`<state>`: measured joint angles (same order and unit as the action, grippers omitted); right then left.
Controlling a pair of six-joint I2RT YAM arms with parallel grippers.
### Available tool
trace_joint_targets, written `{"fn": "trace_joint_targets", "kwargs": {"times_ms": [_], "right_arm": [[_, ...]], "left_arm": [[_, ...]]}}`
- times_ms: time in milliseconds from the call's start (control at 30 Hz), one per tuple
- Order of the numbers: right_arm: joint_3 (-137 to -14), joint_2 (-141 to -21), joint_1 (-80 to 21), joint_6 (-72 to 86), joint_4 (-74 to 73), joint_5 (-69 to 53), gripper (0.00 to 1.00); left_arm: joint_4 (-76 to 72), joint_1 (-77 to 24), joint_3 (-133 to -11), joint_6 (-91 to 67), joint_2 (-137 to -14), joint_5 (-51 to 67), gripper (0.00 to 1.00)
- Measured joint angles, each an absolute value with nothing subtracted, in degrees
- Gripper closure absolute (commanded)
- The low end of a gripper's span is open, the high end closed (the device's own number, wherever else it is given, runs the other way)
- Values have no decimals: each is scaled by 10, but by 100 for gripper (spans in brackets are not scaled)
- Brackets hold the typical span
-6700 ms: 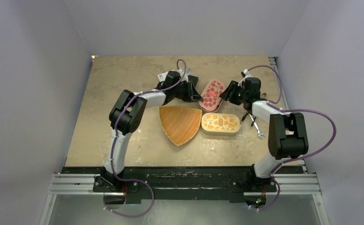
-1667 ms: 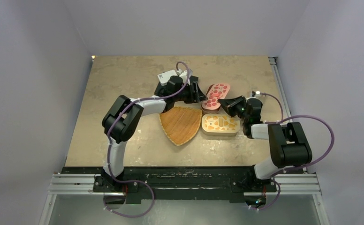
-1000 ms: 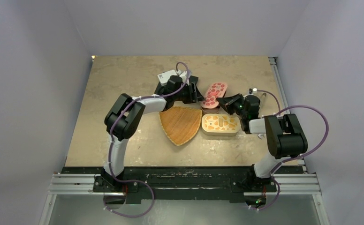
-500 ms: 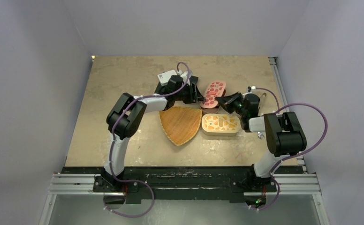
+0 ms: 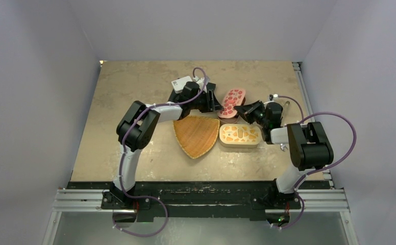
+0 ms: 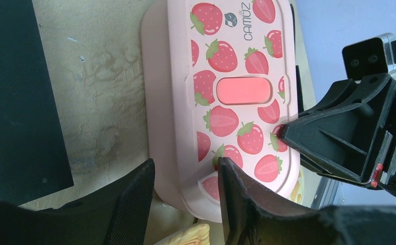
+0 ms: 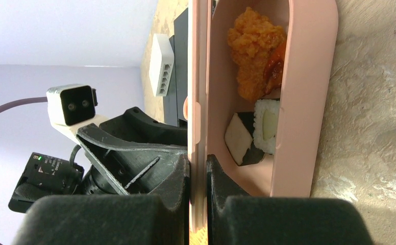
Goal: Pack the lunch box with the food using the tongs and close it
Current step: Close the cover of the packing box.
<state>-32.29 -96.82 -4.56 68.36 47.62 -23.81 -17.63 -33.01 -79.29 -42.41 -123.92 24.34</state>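
Right gripper (image 7: 197, 158): jaws clamped tight on the rim of the strawberry lid (image 7: 198, 61), thin edge pinched between both pads. Lid edge is lifted off the pink lunch box (image 7: 308, 102) on this gripper's side, with a gap open along the rim. Through the gap, food is inside the box: an orange crumbly piece (image 7: 254, 46) further from the fingertips, sushi rolls (image 7: 262, 127) closer to them, against the box wall.

Left gripper (image 6: 186, 163): jaws partly apart, straddling the near corner of the same box. One finger sits over bare table just off the box edge, the other over the lid. Can't tell if either pad touches. Nothing is visibly clamped.

The two grippers face each other across the lid, tight quarters, the right one's tip at the far long edge from the left fingers.

A yellow patterned box (image 5: 240, 135) sits just on the near side of the right gripper, with the wicker tray (image 5: 196, 133) right beside it, below the left gripper. Open table (image 5: 134, 81) lies left of and beyond the left gripper. A side wall stands close past the right arm.
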Motion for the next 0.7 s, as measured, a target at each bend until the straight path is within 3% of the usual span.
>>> {"fn": "trace_joint_targets", "kwargs": {"times_ms": [433, 700], "right_arm": [[-317, -967, -46, 682, 477, -238, 100], [-315, -967, -45, 679, 478, -240, 100]], "left_arm": [[-176, -330, -793, -424, -1241, 249, 54], [-177, -329, -795, -427, -1244, 255, 60]]}}
